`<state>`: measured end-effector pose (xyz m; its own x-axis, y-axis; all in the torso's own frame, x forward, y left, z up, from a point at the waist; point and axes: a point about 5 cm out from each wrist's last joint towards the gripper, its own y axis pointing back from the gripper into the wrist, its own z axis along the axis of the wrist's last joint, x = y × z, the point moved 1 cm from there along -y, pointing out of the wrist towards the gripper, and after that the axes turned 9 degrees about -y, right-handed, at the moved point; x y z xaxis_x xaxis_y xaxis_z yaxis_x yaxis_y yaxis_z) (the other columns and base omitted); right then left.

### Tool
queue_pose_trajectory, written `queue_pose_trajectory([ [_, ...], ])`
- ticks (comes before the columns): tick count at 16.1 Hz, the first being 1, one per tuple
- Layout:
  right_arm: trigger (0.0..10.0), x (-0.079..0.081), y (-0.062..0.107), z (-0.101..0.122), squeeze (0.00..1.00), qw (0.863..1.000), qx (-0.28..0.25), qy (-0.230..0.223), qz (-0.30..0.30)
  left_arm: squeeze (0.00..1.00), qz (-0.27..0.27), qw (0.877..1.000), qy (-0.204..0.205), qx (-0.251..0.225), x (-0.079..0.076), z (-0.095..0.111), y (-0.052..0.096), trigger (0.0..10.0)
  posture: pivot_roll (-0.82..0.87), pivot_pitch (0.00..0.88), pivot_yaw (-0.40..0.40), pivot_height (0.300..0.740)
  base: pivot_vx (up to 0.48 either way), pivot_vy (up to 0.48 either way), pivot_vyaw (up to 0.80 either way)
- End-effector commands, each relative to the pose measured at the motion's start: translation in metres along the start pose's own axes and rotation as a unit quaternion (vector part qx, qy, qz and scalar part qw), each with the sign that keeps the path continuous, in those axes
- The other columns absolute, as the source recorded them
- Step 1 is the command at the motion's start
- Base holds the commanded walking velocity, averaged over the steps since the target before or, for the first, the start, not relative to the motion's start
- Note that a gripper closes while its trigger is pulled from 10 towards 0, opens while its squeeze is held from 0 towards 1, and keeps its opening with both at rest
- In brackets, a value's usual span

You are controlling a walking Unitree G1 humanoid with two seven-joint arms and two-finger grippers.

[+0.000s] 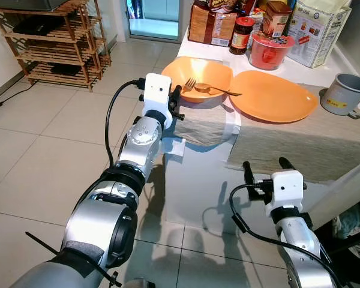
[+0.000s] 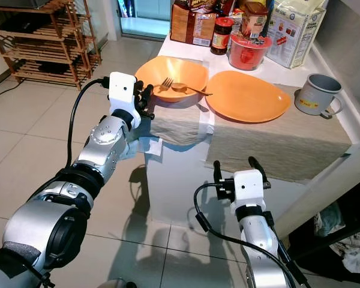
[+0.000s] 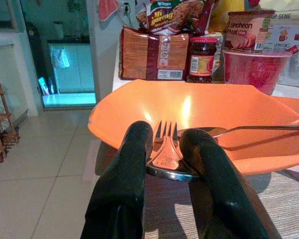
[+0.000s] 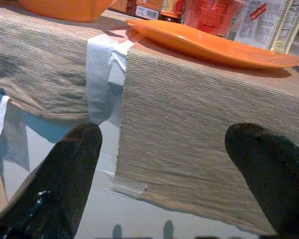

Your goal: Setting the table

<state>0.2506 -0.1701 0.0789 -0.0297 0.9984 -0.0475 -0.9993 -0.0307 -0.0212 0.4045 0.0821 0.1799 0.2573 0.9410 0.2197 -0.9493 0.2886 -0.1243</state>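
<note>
Left wrist view: the left gripper (image 3: 167,164), fingers narrowly parted, holds the fork at the near edge of the orange bowl (image 1: 198,77) on the surface (image 1: 300,135). The fingers are already closed on the fork. The right gripper (image 1: 265,167) is held wide, idle.

Readable print, all on goods at the back of the table:

- Tin (image 3: 250,29): "Luncheon Meat", dark letters on a pale label.
- Noodle packet (image 3: 173,14): "Mi goreng"; a small line above it is too fine to read.
- White box (image 3: 293,37): top line ends in "SENG", the rest cut off; small print below is illegible.
- Jar (image 3: 203,59): label carries print, too small to make out.
- Brown packet (image 3: 152,54): barcode and fine print, unreadable.
</note>
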Motion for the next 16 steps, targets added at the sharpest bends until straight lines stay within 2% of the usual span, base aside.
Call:
queue_pose_trajectory([
  [1,10.0,0.001,0.001,0.001,0.0,1.0,0.001,0.003,0.005,0.0,-0.001,0.999,-0.01,-0.048,0.0,0.02,-0.005,0.0,-0.04,0.017,-0.009,0.74,0.0,0.0,0.0],
  [5,10.0,0.002,0.001,0.0,0.0,1.0,0.004,0.004,0.006,0.0,-0.014,0.997,0.018,-0.077,-0.003,0.032,-0.006,0.0,-0.03,0.021,-0.011,0.74,0.0,0.0,0.0],
  [9,10.0,0.002,0.0,0.0,0.0,1.0,0.004,0.004,0.006,0.0,-0.016,0.995,0.02,-0.095,-0.003,0.039,-0.006,0.0,-0.03,0.016,-0.011,0.74,0.0,0.0,0.0],
  [12,10.0,0.002,-0.002,-0.002,0.0,1.0,0.006,0.004,0.007,0.0,0.002,0.991,0.02,-0.131,0.009,0.053,-0.003,0.0,-0.02,0.017,-0.014,0.74,0.0,0.0,0.0],
  [16,10.0,0.002,-0.004,-0.002,0.0,1.0,0.006,0.004,0.008,0.0,0.025,0.99,0.01,-0.14,0.023,0.059,0.0,0.0,-0.01,0.01,-0.017,0.74,0.0,0.0,0.0],
])
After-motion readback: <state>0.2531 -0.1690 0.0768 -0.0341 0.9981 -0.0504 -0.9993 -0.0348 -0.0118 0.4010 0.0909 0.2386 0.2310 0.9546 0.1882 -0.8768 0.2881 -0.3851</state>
